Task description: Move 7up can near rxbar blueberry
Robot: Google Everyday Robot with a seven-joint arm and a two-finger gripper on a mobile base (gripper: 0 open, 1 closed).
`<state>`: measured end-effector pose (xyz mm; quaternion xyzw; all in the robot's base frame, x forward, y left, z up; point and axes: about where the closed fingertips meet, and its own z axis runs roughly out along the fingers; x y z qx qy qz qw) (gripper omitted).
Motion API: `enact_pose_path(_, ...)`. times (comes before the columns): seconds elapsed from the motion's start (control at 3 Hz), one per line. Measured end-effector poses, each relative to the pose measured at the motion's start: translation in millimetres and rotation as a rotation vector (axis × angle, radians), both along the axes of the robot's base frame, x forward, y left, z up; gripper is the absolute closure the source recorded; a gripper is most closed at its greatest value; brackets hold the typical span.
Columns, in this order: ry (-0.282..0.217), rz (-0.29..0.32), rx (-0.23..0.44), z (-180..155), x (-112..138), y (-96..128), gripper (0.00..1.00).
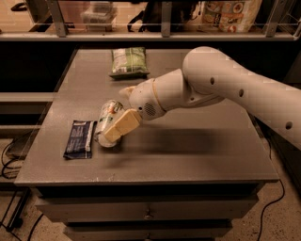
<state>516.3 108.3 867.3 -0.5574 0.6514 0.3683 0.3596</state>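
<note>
The 7up can (107,117) is a silver-and-green can tilted on its side, on the grey table (188,146), just right of the rxbar blueberry (80,138), a flat navy wrapper with a white strip lying near the table's left front. My gripper (115,123) is open around the 7up can; one tan finger (121,126) lies across the can's front and the other is hidden behind it. The white arm reaches in from the right.
A green-and-white snack bag (128,60) lies at the table's back. A shelf rail with bags and boxes (230,14) runs behind the table. Drawers sit below the table's front edge. Cables lie on the floor at the left.
</note>
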Motion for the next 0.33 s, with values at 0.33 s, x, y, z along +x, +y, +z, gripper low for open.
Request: enact_pose_path(0.33,0.000,0.000,0.000,0.0,0.0,0.1,0.00)
